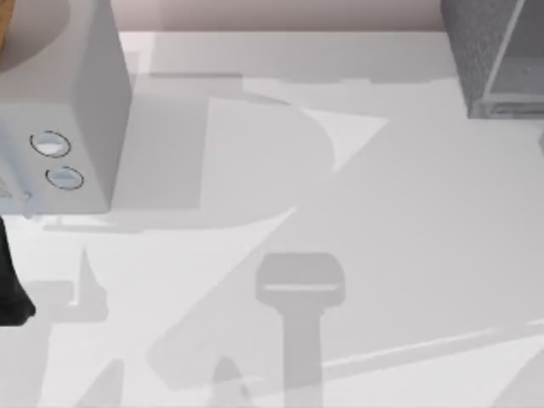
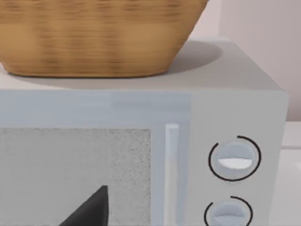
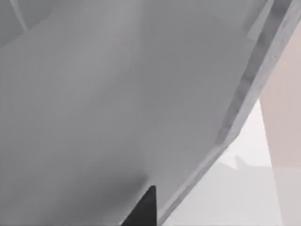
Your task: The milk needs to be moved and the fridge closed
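1. The milk carton, I can't spot it anywhere on the worktop (image 1: 382,255) or on top of the boxes, so I can't say where it sits right now. Could be inside the fridge or out of frame, no way to tell.
2. The fridge (image 1: 484,51) is the dark speckled box at the far right corner of the top view, and its paler glassy door panel (image 1: 520,64) looks swung out at an angle, so I'd guess it's open.
3. Handling guess: a small carton should be light and a bit squashy, with slick printed sides. I'd pinch it across two flat faces around mid-height, gently, so it doesn't crumple or tip.
4. The door should be stiff and hinged, so push on the flat panel near its free edge.
5. Right claw (image 3: 143,207): just one dark fingertip shows, right up close to a smooth grey fridge surface. Spread or pressed together, I can't tell, and I can't see it holding anything.
6. Left claw (image 2: 91,209): one dark fingertip again, hanging in front of the microwave (image 2: 197,141) with the two dials and a wicker basket (image 2: 94,37) on top. Can't tell its opening either.
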